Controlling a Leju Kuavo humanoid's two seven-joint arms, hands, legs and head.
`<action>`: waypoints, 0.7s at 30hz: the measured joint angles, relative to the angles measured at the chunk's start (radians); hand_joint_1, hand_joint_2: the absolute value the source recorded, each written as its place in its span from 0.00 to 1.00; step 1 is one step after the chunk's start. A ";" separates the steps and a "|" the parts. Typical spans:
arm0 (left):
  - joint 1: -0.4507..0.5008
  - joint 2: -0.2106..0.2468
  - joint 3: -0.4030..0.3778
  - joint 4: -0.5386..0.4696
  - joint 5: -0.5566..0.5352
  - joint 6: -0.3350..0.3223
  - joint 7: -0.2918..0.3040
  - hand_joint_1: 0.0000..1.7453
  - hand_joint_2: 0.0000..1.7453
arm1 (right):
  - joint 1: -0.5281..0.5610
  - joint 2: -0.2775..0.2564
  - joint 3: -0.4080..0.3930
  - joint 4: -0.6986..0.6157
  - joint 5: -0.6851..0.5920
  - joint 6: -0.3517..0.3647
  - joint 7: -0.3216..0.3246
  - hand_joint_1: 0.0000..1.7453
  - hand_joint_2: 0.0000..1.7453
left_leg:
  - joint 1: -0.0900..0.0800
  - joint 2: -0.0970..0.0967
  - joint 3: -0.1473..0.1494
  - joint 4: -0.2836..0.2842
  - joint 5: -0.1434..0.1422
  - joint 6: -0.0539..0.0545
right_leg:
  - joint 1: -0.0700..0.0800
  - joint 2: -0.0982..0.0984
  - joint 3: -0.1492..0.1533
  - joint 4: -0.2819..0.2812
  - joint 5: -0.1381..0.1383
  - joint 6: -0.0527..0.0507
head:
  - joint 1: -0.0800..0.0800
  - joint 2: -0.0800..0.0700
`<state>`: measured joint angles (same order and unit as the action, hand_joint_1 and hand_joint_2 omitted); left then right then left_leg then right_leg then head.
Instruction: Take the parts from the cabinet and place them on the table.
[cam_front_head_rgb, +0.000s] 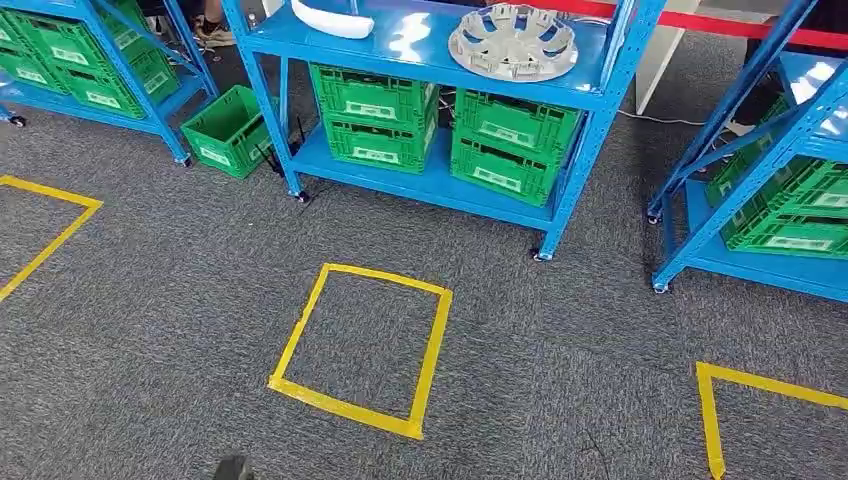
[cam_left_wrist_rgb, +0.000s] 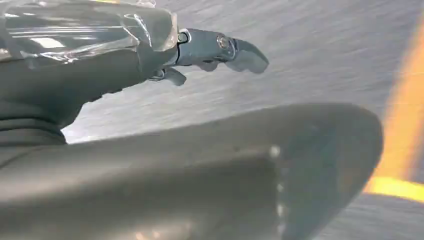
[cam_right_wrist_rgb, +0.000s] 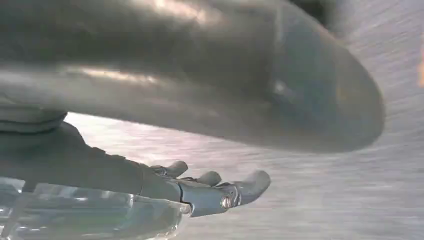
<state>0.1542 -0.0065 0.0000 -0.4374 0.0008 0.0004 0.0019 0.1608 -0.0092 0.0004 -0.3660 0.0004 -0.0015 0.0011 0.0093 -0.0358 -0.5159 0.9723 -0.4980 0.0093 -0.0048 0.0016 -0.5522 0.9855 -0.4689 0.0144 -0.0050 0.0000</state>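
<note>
Status: approach phase, nothing picked yet. Head view looks down at a blue steel rack (cam_front_head_rgb: 590, 100) straight ahead on grey carpet. On its upper shelf sit the likely parts: a silver hubcap (cam_front_head_rgb: 512, 40) toward the right, lying flat, and a white curved part (cam_front_head_rgb: 330, 18) toward the left, cut off by the frame edge. Both lie loose on the open shelf, reachable from the front without moving a crate.

Lower shelf carries stacked green crates (cam_front_head_rgb: 375, 115), two stacks side by side; contents not visible. One more green crate (cam_front_head_rgb: 228, 128) stands flat on the floor beside the rack's left leg. More racks with crates flank at far left and right.

Yellow tape square (cam_front_head_rgb: 362, 340) on the carpet just in front of the rack — my guess is a standing mark for the robot, so the shelf comes within arm reach.

Left hand (cam_left_wrist_rgb: 220, 52) hangs over carpet, fingers extended and slightly apart, holding nothing. Right hand (cam_right_wrist_rgb: 215, 190) likewise: fingers loosely extended, empty. Both wrist views are motion-blurred, consistent with walking or turning; arms appear carried low for that.

Destination worktop not in frame. Next: step onto the mark, then reach for the shelf.
</note>
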 joint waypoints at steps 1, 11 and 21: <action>0.027 0.002 0.000 0.029 0.000 0.000 0.000 0.00 0.00 | -0.031 0.005 0.000 -0.034 0.000 0.000 0.000 0.00 0.00 | 0.000 0.002 0.003 0.003 -0.005 -0.007 | -0.011 0.003 0.003 -0.008 0.003 -0.007 | 0.000 0.000; 0.129 0.011 0.000 0.198 0.000 0.000 0.000 0.00 0.00 | -0.127 0.005 -0.001 -0.199 0.000 0.000 0.000 0.00 0.00 | 0.009 0.032 -0.059 0.052 0.032 -0.017 | -0.013 0.024 0.038 -0.011 -0.018 -0.018 | -0.001 0.000; -0.140 0.005 0.000 -0.118 0.000 0.000 -0.005 0.00 0.00 | 0.138 0.006 0.000 0.107 0.000 0.000 0.003 0.00 0.00 | 0.001 0.002 -0.021 -0.004 0.037 0.034 | -0.007 0.007 -0.108 0.280 -0.158 -0.008 | 0.003 0.000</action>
<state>0.0142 -0.0011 0.0000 -0.5549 0.0004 0.0004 -0.0030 0.2987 -0.0031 0.0004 -0.2588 0.0000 -0.0015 0.0046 0.0102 -0.0335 -0.5365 0.9686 -0.4609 0.0433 -0.0117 0.0089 -0.6606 1.2653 -0.6268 0.0064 -0.0023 0.0000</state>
